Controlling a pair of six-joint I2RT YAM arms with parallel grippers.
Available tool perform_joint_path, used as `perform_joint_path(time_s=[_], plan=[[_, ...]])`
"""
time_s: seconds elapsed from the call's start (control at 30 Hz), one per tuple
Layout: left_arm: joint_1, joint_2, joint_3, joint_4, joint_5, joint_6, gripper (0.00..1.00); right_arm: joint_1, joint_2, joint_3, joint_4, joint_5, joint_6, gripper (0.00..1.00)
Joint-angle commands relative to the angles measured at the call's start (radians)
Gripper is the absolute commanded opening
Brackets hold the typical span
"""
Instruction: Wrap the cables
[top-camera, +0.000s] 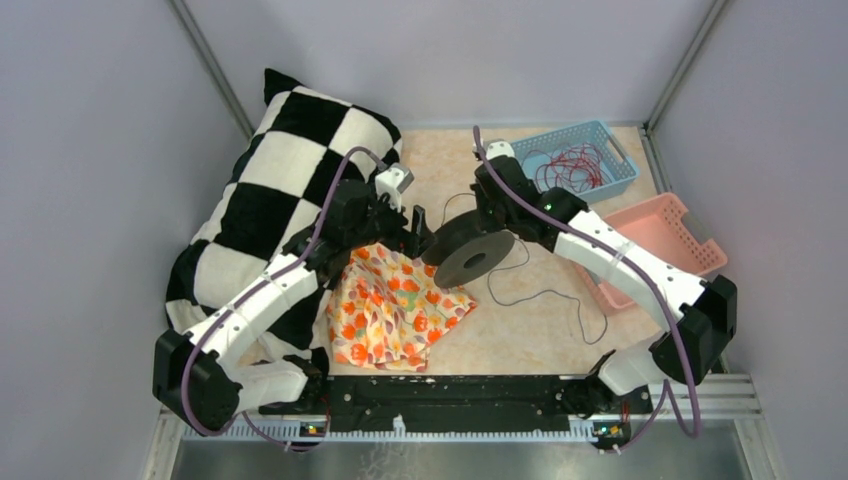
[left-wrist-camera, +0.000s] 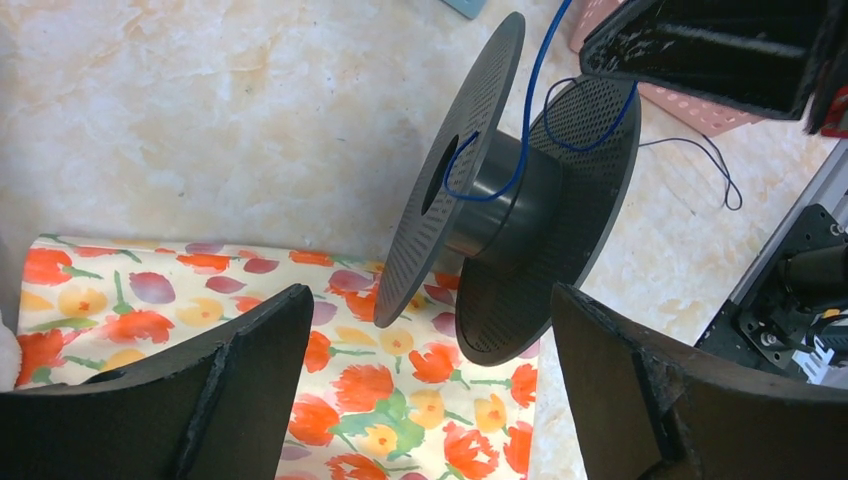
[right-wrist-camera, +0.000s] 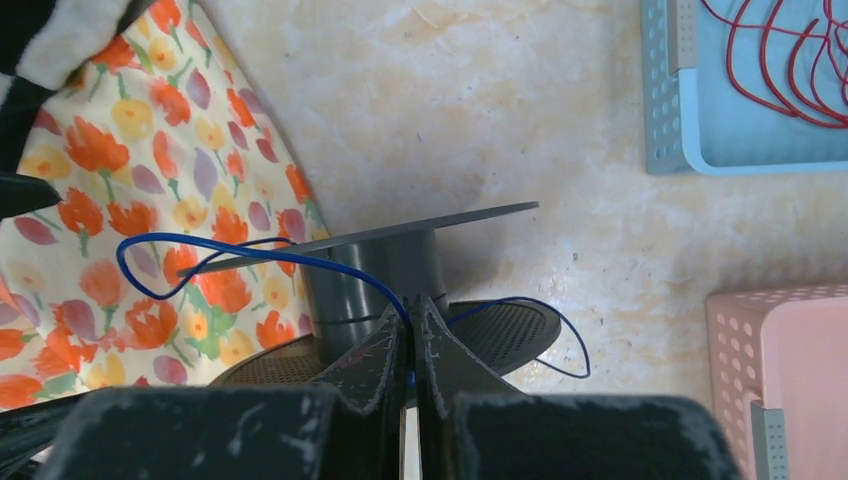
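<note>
A checkered pillow (top-camera: 270, 190) fills the table's (top-camera: 450, 160) left edge and far-left corner. A floral cloth (top-camera: 395, 305) lies beside it toward the near edge. The left gripper (left-wrist-camera: 425, 310) hangs over the cloth with its jaws spread wide and nothing between them.

Just beyond its fingertips is a black spool (top-camera: 475, 250), tilted at the cloth's right edge near the table's middle. The thin cable's loose end curls over one of the spool's flanges. The right gripper (right-wrist-camera: 410, 330), directly above the spool, has its jaws pressed together, pinching the cable. The slack trails in curves over bare table toward the near-right, the largest open stretch.

In the far-right corner a blue basket (top-camera: 620, 150) holds a tangle of red wire (top-camera: 572, 165). A pink basket (top-camera: 690, 215) sits along the right edge, partly under the right arm.
</note>
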Motion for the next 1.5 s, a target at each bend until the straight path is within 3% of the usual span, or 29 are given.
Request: perform_joint_path(time_s=[0.0, 0.3, 0.87, 1.1, 1.47], plan=[[-0.005, 0.019, -0.013, 0.091, 0.002, -0.010, 0.94, 0.010, -0.018, -0.055, 0.040, 0.000, 0.015, 0.00], [-0.017, 0.026, -0.034, 0.119, -0.039, 0.028, 0.94, 0.010, -0.022, -0.096, 0.070, -0.029, 0.041, 0.00], [-0.017, 0.037, -0.030, 0.112, -0.018, 0.045, 0.91, 0.009, -0.124, 0.072, 0.002, 0.010, -0.010, 0.00], [-0.017, 0.040, -0.025, 0.109, -0.009, 0.050, 0.91, 0.010, -0.220, -0.001, 0.005, -0.019, 0.022, 0.00], [-0.017, 0.041, 0.000, 0.077, 0.077, 0.100, 0.92, 0.010, -0.175, -0.099, 0.058, -0.032, 0.044, 0.00]])
